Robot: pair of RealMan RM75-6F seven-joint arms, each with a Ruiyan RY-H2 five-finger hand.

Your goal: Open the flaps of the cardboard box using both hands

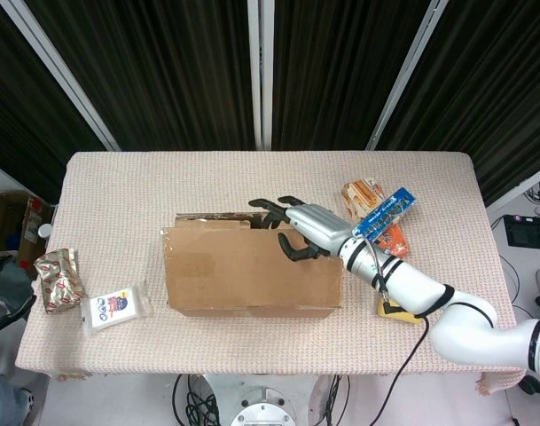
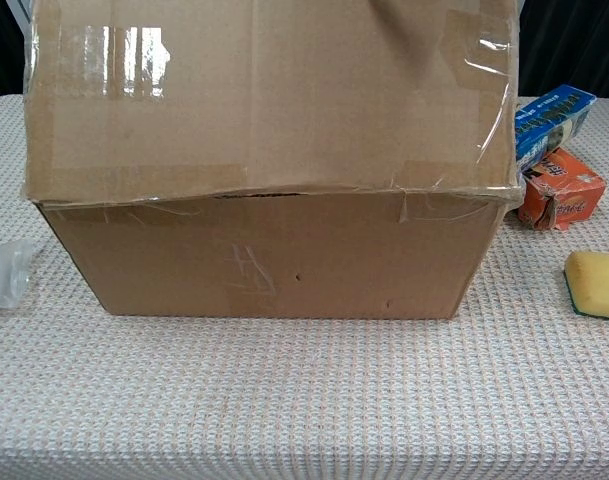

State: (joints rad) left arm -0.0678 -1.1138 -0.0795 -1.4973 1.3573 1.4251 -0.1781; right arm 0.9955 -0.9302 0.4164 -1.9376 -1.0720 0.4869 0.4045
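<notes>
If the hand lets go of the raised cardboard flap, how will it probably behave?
The flap looks stiff: it stands flat, unbent, under the right hand. It would probably fall back shut, hinged along its front crease. Its glossy tape may be slippery.

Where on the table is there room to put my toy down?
The far left stretch of table, behind the cardboard box, is bare, and so is the strip in front of it. The near left corner holds a foil packet and white pack. The right side is crowded with snack boxes, the sponge and the right hand.
</notes>
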